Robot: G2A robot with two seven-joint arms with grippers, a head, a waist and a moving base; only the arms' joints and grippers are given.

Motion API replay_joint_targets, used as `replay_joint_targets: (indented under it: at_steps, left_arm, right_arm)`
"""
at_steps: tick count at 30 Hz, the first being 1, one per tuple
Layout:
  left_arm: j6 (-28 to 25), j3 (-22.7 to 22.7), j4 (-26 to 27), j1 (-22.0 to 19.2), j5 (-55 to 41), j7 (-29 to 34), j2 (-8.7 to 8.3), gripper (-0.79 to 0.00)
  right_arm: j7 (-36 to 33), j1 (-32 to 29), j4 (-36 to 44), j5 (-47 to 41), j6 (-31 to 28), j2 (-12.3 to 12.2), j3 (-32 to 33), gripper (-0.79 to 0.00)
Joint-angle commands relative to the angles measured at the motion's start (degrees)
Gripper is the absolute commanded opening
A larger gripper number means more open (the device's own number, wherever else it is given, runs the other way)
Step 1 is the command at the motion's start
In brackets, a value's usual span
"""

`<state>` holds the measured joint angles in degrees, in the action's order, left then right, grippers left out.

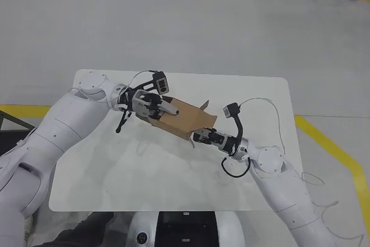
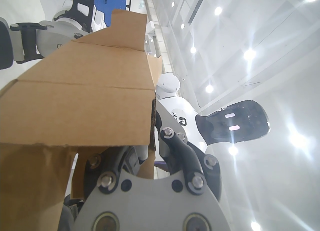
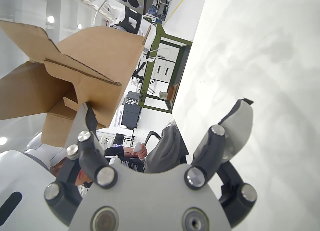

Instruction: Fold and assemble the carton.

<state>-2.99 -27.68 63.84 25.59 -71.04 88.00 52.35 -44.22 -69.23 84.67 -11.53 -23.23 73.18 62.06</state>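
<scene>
The white rounded table (image 1: 172,179) lies below both sets of jaws. Between them hangs the brown corrugated cardboard carton (image 1: 183,118), opened into a tube with its end flaps (image 1: 204,106) unfolded. The left gripper (image 1: 163,107) pinches one end wall, and the right gripper (image 1: 200,136) is spread wide with one finger touching the far end, so closing the flaps seems left.

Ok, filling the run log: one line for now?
carton: held above table | left claw: shut on carton | right claw: open, one finger touching carton

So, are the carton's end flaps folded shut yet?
Not yet: the carton has flaps sticking outward, unfolded, at the end by the right gripper.
</scene>
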Motion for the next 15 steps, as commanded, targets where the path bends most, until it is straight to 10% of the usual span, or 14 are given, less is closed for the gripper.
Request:
replay_joint_targets:
  at_steps: [1, 15]
  left_arm:
    - [0.2, 0.0, 0.1, -0.1, 0.2, 0.0, 0.13, -0.785]
    - [0.7, -0.3, -0.5, 0.0, 2.1, 0.0, 0.67, -0.785]
  right_arm:
    - [0.7, 0.0, 0.3, 0.8, 0.2, 0.0, -0.3, 0.000]
    - [5.9, -0.5, 2.0, 5.0, 1.9, 0.0, -1.0, 0.000]
